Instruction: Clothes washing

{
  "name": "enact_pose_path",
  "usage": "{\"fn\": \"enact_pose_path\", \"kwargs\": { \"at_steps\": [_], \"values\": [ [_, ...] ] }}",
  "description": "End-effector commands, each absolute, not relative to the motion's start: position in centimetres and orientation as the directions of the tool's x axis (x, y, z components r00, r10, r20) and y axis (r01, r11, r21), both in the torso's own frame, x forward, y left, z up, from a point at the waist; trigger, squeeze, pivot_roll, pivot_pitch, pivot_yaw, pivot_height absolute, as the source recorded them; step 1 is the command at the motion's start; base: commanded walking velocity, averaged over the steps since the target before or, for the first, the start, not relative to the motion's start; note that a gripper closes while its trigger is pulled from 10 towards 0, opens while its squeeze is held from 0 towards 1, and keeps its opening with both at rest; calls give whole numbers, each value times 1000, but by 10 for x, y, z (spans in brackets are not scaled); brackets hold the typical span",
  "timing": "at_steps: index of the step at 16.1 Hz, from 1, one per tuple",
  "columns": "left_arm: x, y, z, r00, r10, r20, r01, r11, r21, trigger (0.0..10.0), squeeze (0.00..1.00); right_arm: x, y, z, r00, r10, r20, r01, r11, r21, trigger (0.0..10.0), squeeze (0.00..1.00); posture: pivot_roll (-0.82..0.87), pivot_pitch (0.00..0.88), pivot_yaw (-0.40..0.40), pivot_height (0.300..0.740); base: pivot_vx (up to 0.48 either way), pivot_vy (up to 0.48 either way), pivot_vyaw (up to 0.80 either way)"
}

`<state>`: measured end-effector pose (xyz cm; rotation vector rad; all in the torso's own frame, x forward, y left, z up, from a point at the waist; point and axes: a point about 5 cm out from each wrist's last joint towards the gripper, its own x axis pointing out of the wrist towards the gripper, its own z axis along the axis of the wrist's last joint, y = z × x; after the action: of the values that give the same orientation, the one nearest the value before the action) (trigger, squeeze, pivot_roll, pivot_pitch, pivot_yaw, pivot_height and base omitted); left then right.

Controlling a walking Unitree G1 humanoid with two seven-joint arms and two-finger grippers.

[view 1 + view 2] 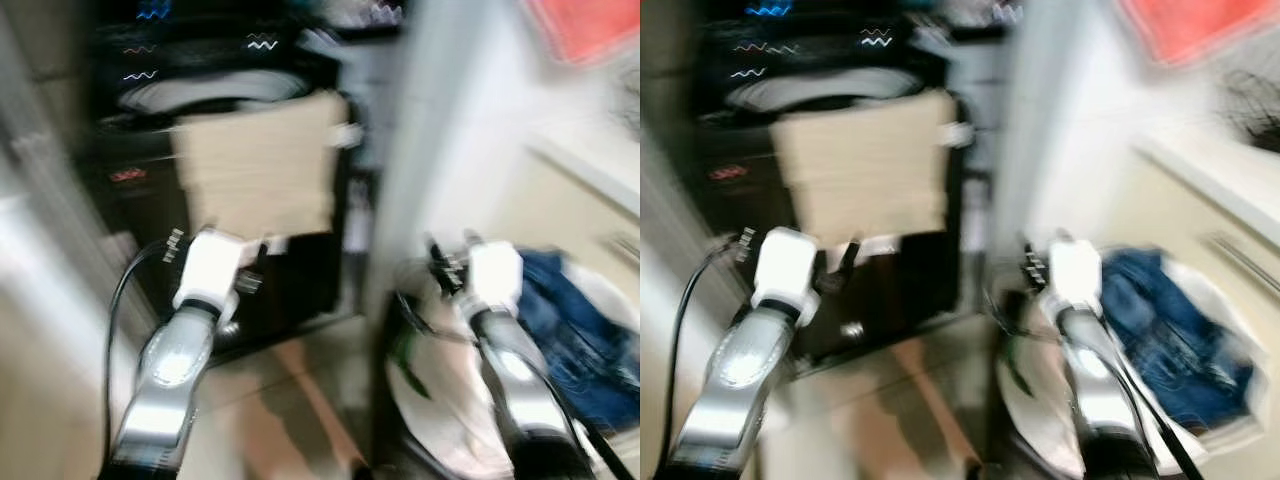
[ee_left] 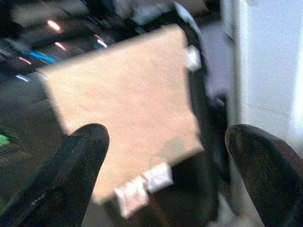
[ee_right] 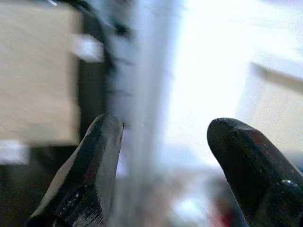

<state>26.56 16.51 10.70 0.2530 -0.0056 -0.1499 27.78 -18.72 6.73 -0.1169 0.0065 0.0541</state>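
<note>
Both silver arms reach forward. The left gripper point(image 2: 165, 179) spreads wide and empty before a beige sheet of cardboard or paper taped to the black washing machine point(image 1: 130, 150). The right gripper point(image 3: 165, 175), also wide and empty, faces a white wall edge point(image 1: 400, 150), above the white basket point(image 1: 1040, 400) of blue denim clothes point(image 1: 1160, 330).

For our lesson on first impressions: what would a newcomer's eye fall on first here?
Probably the tan sheet of cardboard or paper taped to the front of the dark washing machine, straight ahead of the left claw, which is open. Next, the blue jeans heaped in the white basket beside the right arm.
</note>
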Motion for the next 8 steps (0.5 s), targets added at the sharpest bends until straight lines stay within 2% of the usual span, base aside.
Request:
{"fn": "enact_pose_path", "kwargs": {
  "at_steps": [1, 4, 8],
  "values": [
    [268, 160, 111, 984, -176, -3, 171, 952, 253, 10000, 0, 282, -181, 80, 996, 76, 36, -71, 991, -115, 10000, 0, -50, 0, -1, 740, 0, 0, -750],
    [277, 144, 117, 976, -216, 31, 200, 943, 267, 10000, 0, 293, -172, 87, 995, 79, 64, -72, 991, -112, 10000, 0, -65, 0, 9, 740, 0, 0, -750],
    [284, 137, 120, 970, -239, 43, 218, 936, 276, 10000, 0, 297, -173, 91, 996, 60, 72, -52, 993, -103, 10000, 0, -88, 0, 22, 740, 0, 0, -748]
  ]
}}
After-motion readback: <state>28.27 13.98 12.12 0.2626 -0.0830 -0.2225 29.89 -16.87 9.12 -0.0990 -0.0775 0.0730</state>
